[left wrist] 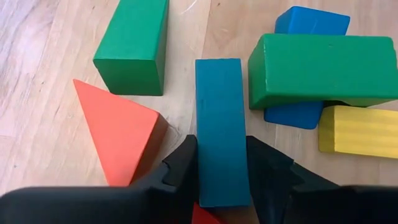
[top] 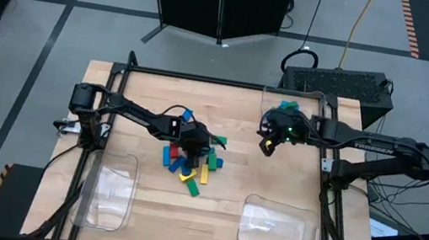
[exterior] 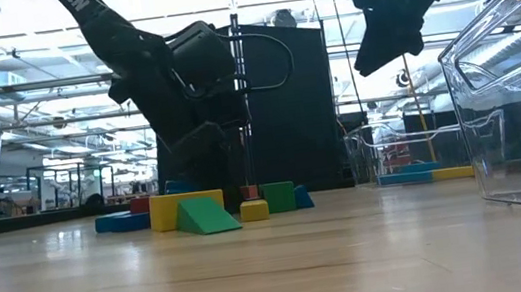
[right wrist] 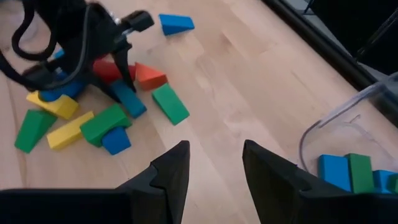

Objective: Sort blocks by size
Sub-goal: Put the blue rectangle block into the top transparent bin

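Looking down from above, the left hand (top: pixel 193 140) sits in the pile of blocks (top: pixel 191 163) mid-worktop (top: pixel 231 182), while the right hand (top: pixel 265 145) hangs apart, near a clear tray (top: pixel 307 100) holding blocks. At worktop height, the pile lies flat. Past the left wrist, fingers (left wrist: pixel 180 171) clasp a teal block (left wrist: pixel 221 146). Past the right wrist, that hand (right wrist: pixel 214 165) stands parted, empty.

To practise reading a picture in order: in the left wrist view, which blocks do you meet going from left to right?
Orange wedge → short green block → teal block held between the left gripper fingers → long green block → yellow block.
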`<state>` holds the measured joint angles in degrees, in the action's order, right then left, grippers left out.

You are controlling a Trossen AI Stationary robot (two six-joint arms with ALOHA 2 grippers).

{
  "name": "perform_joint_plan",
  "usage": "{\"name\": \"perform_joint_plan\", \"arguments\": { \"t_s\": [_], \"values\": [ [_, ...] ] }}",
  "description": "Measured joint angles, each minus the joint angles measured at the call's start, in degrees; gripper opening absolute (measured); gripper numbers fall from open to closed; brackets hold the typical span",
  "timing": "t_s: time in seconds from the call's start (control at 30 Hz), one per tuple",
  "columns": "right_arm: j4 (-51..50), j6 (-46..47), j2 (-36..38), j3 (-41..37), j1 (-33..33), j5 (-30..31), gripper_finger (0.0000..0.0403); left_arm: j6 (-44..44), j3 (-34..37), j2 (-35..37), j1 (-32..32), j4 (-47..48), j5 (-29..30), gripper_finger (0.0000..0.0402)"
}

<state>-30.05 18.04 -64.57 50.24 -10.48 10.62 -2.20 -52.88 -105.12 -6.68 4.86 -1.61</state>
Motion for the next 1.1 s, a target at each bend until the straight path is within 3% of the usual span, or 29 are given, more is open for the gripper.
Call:
{"name": "perform_joint_plan", "arguments": {
  "t_s": [0.47, 0.67, 1.1],
  "values": [
    [0.4, -1.5, -1.7, 0.0, 2.0, 0.3, 0.0144, 1.7, -3.7, -0.2, -0.1, 5.6, 0.3, 0.0117],
    [-0.6, -8.8, -2.5, 0.0, 2.7, -0.3, 0.0144, 2.6, -3.7, 0.1, -0.5, 5.4, -5.4, 0.0117],
    [1.8, -12.8, -8.0, 0.0, 6.1, -0.1, 0.0144, 4.1, -3.8, 7.5, -2.8, 5.2, -8.4, 0.0117]
  ]
}}
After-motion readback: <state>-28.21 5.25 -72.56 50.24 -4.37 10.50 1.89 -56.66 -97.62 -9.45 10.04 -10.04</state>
